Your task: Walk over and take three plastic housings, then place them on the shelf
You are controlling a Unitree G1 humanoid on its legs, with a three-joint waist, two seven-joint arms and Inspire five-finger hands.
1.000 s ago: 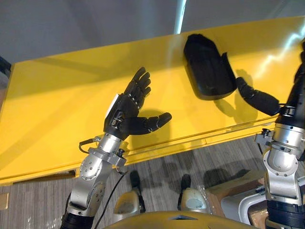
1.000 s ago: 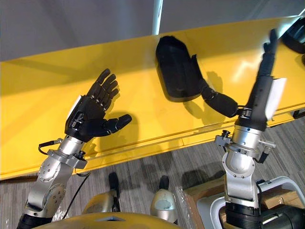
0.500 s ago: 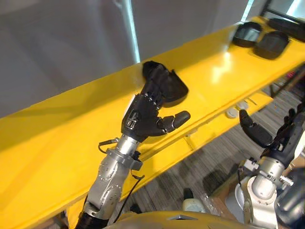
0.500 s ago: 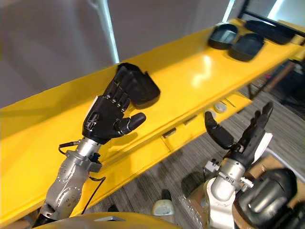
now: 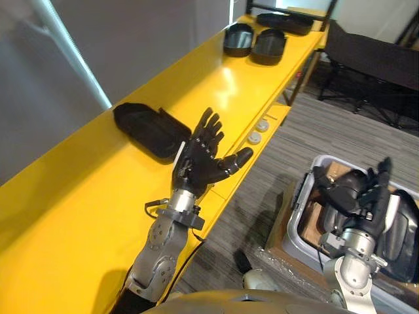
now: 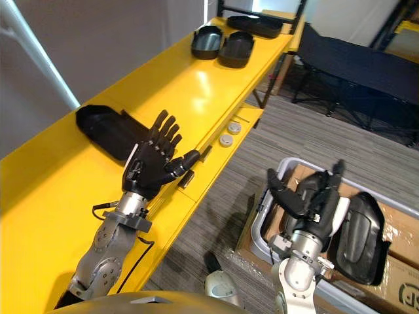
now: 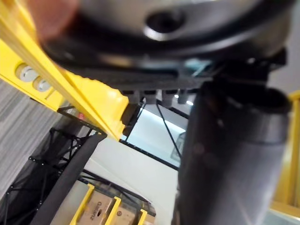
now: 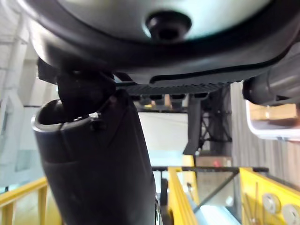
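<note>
- Grey wall panels (image 5: 131,39) back a long yellow shelf (image 5: 78,196) that runs from the near left to the far right, above a grey plank-patterned floor (image 5: 288,157).
- On the near stretch of the shelf lies a black plastic housing (image 5: 149,131), flat on the yellow surface and close to the wall.
- The left hand (image 5: 196,163) is raised over the shelf's front edge, just to the right of that housing and apart from it. Its fingers are straight and fanned, the thumb juts sideways, and it holds nothing.
- Two pale round knobs (image 5: 255,137) sit on the lower ledge of the shelf, just past the left hand.
- At the far end of the shelf stand two more dark housings side by side (image 5: 238,39) (image 5: 270,44), with a flatter dark one (image 5: 283,21) beyond them. All three are well apart from both hands.
- On the floor to the right stands a pale bin (image 5: 300,209) resting on a cardboard box (image 6: 399,242).
- The right hand (image 5: 357,203) is held up over this bin, its fingers spread wide, the thumb apart, and its palm empty.
- One glossy dark housing (image 6: 359,235) lies in the bin just to the right of the right hand.
- Another (image 6: 315,186) shows behind the fingers, and the hand does not touch it.
</note>
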